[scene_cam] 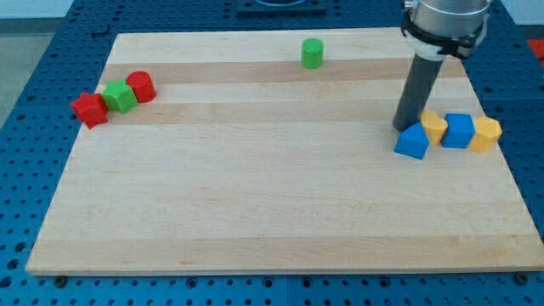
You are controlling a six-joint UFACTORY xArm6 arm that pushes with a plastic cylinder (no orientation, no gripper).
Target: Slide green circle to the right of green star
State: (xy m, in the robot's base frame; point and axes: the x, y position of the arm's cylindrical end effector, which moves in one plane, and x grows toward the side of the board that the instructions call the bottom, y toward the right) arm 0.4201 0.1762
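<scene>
My tip (402, 127) (a bare rod, no fingers to close) sits well right of the green circle (312, 53); light, it should slide easily if pushed dead-centre toward the green star (120, 96).

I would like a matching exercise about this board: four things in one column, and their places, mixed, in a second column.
Things:
1. green circle
2. green star
3. blue cube
4. my tip

Places:
A. between two red blocks, at the view's left
B. alone near the view's top edge
C. just above the blue triangle's left corner, at the view's right
D. between two yellow blocks

Pairs: 1-B, 2-A, 3-D, 4-C
</scene>
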